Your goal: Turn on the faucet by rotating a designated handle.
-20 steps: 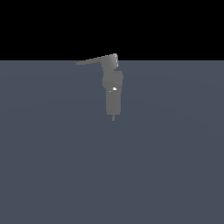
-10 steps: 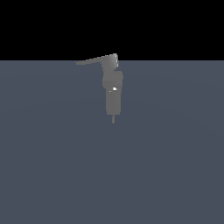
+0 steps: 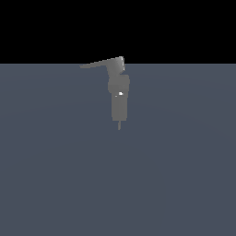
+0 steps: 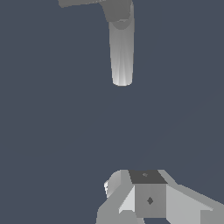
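Observation:
The faucet [image 3: 120,99] is a small matte-grey upright fixture with a tiny white spot and a thin pin at its lower end. Its handle [image 3: 101,63], a thin flat tapering lever, sticks out from the top block toward the exterior view's left. The wrist view shows the faucet [image 4: 121,52] as a pale column with the handle [image 4: 81,2] at the frame's edge. My gripper [image 4: 148,177] shows only in the wrist view, well apart from the faucet. Its fingertips read as one block with no gap, and nothing is held.
A flat blue-grey floor [image 3: 184,175] lies under and around the faucet, with black background behind it. No other objects show in either view. The arm itself does not appear in the exterior view.

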{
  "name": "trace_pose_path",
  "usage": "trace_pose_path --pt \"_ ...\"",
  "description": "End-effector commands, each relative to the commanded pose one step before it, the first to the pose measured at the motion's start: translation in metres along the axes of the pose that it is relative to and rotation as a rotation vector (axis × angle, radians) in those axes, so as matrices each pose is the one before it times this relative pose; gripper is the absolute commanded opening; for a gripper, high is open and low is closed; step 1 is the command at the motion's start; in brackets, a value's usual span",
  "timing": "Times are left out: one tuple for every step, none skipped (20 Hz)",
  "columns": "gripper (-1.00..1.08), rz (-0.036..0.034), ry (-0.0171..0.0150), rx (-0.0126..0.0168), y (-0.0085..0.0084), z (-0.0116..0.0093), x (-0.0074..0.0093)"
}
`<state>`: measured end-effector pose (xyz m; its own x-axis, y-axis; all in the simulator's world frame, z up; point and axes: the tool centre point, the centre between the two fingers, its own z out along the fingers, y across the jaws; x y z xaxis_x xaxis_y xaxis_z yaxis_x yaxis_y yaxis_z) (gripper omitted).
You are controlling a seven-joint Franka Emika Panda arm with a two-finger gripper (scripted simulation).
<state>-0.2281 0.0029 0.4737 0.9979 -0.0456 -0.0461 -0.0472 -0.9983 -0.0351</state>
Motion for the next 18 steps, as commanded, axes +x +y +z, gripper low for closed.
trace_pose_path --pt "-1.0 0.02605 -0.00401 0.00668 -0.00122 -0.00136 0.00659" --pt "-1.0 0.01282 -0.00194 0.00313 -0.00068 -0.00064 0.00323" --pt "-1.0 0.01393 -0.00214 0.00329 -0.00078 -0.00066 0.0035" --pt "-1.0 0.01506 -0.00236 0.00344 -0.00089 -0.00066 0.00378" --pt "-1.0 0.01627 -0.00259 0.00358 -0.00104 -0.00066 0.00408" --pt "-1.0 0.01762 -0.00285 0.00372 -0.00118 -0.00064 0.00441" --pt "-1.0 0.01893 -0.00311 0.00381 -0.00135 -0.00062 0.00473" --pt "-1.0 0.02024 -0.00337 0.00386 -0.00154 -0.00057 0.00504" --pt "-1.0 0.02159 -0.00363 0.00388 -0.00175 -0.00051 0.00535" --pt "-1.0 0.02295 -0.0039 0.00385 -0.00198 -0.00043 0.00566" --pt "-1.0 0.02432 -0.00416 0.00378 -0.00223 -0.00033 0.00596" --pt "-1.0 0.0252 -0.00432 0.00359 -0.00247 -0.00021 0.00613" --pt "-1.0 0.02538 -0.00435 0.00328 -0.00264 -0.00008 0.00612" --pt "-1.0 0.02548 -0.00435 0.00297 -0.0028 0.00005 0.00608" --pt "-1.0 0.02558 -0.00434 0.00265 -0.00297 0.00019 0.00604" --pt "-1.0 0.02566 -0.0043 0.00234 -0.00314 0.00032 0.00599" --pt "-1.0 0.02573 -0.00426 0.00203 -0.0033 0.00046 0.00593" --pt "-1.0 0.02581 -0.00419 0.00172 -0.00347 0.00059 0.00586"
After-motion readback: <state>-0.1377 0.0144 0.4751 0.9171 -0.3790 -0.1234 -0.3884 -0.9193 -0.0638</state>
